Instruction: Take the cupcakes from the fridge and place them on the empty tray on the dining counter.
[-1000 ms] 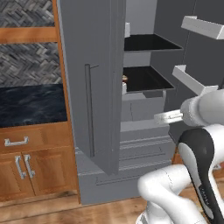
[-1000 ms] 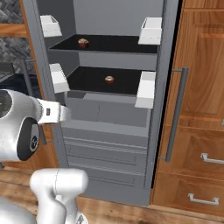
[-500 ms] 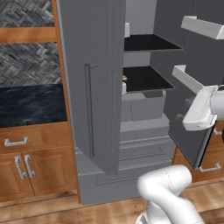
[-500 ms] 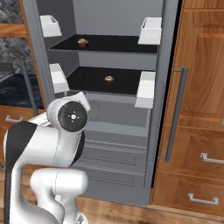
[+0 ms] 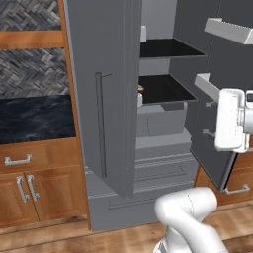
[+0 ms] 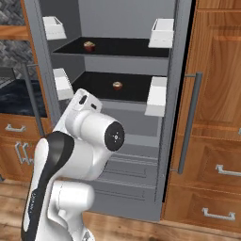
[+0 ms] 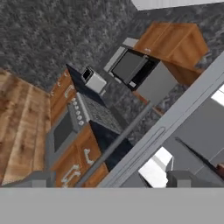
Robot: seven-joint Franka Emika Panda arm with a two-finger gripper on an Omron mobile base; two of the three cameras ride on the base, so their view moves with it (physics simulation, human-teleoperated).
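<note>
The fridge point(image 6: 123, 20) stands with both doors open, showing black shelves and white door bins. One cupcake point(image 6: 89, 46) sits on the upper shelf. The other cupcake point(image 6: 117, 85) sits on the shelf below and peeks past the left door edge point(image 5: 141, 90) in the left base view. My arm point(image 6: 89, 141) is folded up in front of the fridge drawers. In the hand view my gripper point(image 7: 111, 181) is open, its fingertips point(image 7: 181, 177) wide apart with nothing between them, turned away from the shelves. The tray and the dining counter are out of view.
The open left fridge door point(image 5: 104, 99) stands close on the left, the right door point(image 5: 217, 104) beside my arm. Wooden cabinets point(image 6: 216, 117) flank the fridge. A dark marbled wall counter point(image 5: 34, 118) lies left. The hand view looks at a stove point(image 7: 70, 122), toaster point(image 7: 93, 79) and microwave point(image 7: 131, 65).
The arm has swung away from the fridge opening: its hand pointed at the shelves a second ago and is now turned aside toward the kitchen. The gripper stayed open. The cupcakes have not moved.
</note>
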